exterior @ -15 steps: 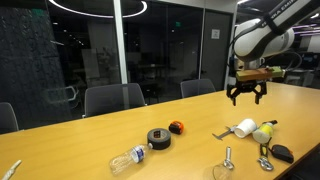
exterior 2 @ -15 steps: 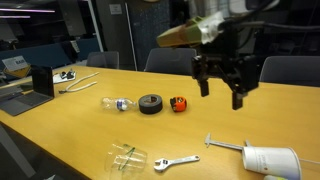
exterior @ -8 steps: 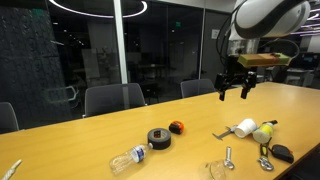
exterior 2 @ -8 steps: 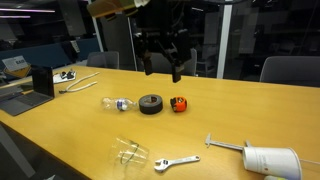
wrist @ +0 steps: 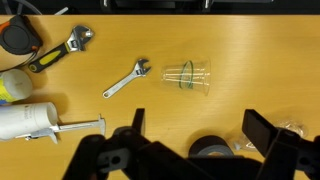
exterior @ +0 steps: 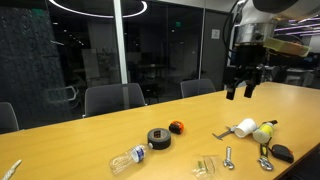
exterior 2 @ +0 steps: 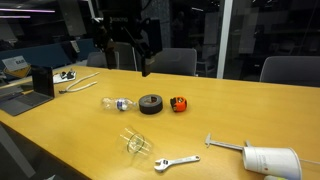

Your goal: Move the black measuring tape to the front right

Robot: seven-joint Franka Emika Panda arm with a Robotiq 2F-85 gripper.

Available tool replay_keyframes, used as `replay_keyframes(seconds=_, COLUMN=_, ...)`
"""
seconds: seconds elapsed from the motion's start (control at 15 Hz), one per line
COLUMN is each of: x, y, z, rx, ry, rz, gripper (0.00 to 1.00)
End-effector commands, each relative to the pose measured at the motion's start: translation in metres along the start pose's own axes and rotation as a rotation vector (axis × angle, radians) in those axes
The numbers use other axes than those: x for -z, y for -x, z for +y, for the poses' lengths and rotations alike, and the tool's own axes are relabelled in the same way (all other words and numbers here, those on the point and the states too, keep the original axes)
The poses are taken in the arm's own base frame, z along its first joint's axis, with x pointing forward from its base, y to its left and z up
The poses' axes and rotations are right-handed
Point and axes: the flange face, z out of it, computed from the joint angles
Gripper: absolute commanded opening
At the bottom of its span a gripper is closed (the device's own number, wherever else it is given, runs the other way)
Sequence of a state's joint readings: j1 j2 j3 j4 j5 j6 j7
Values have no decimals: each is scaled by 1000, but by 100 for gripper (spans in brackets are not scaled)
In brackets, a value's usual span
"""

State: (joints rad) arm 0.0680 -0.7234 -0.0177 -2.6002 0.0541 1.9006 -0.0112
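Note:
The black measuring tape (exterior: 283, 153) is a small rounded black casing lying at the table's near right edge in an exterior view. It also shows at the top left of the wrist view (wrist: 16, 38), next to a yellow-handled wrench (wrist: 58, 53). My gripper (exterior: 243, 86) hangs open and empty high above the table, well away from the tape. In an exterior view it is over the far side of the table (exterior 2: 127, 60). In the wrist view its two fingers (wrist: 200, 128) frame the black ring-shaped roll (wrist: 211, 150).
The black roll (exterior: 158, 137), a small orange-and-black object (exterior: 177, 127) and a plastic bottle (exterior: 128, 158) lie mid-table. A clear cup (exterior: 205, 166), a silver wrench (wrist: 127, 80), a white tool (exterior: 244, 128) and a yellow-green bottle (exterior: 264, 132) lie near the tape.
The arm has swung across the table and turned, with the gripper staying open and high. The clear cup has shifted a little on the table.

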Motion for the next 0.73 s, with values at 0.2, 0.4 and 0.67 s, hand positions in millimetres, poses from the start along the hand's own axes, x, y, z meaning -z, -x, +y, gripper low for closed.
replay_keyframes(seconds=0.2, x=1, y=3, z=0, rx=13, ry=-1, rz=-6, gripper=100)
replay_keyframes(seconds=0.4, x=0, y=3, z=0, rx=14, ry=-2, rz=-7, gripper=100)
replay_keyframes(seconds=0.67, x=0, y=3, z=0, rx=15, ry=-2, rz=-8, gripper=100)
